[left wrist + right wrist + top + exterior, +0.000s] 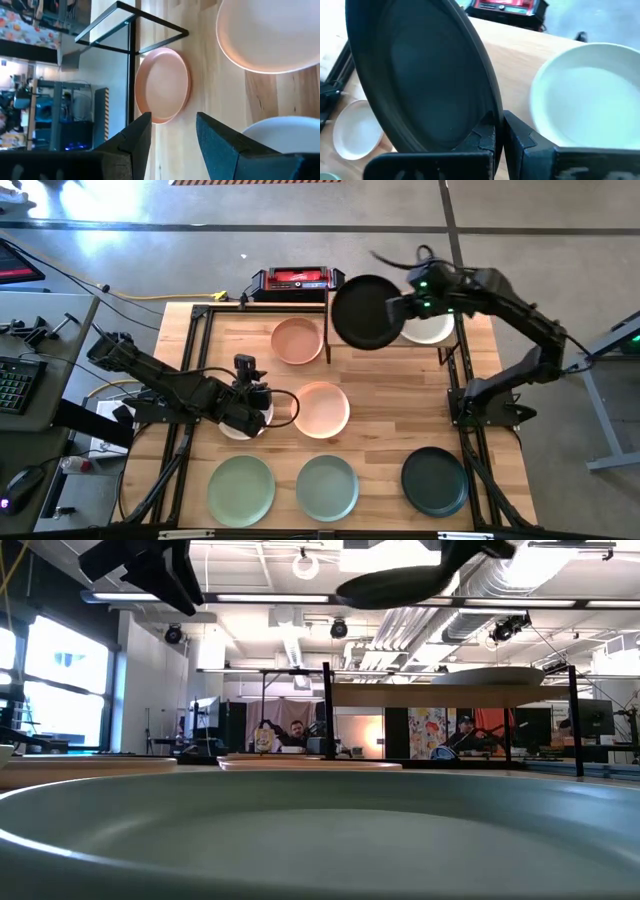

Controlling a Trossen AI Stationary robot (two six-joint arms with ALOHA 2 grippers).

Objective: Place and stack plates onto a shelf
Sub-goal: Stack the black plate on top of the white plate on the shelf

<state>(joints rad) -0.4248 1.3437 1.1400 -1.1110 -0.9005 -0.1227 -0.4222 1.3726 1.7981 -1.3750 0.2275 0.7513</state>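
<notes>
Eight plates counted; shelf [470, 330], at 1 o'clock, holds one cream plate [432, 330]. Right gripper [499, 131] clenched on black plate [365, 311]. Left gripper [172, 132] released, empty.

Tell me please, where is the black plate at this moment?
In the high view the black plate is held by the right claw at the table's far side, above the shelf, beside the cream plate lying on it.

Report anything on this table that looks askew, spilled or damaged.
Nothing is spilled or damaged. Only the round matte black plate is off level: the right pincer grips its rim and holds it tilted in the air beside the round white plate on the small light-wood shelf.
</notes>
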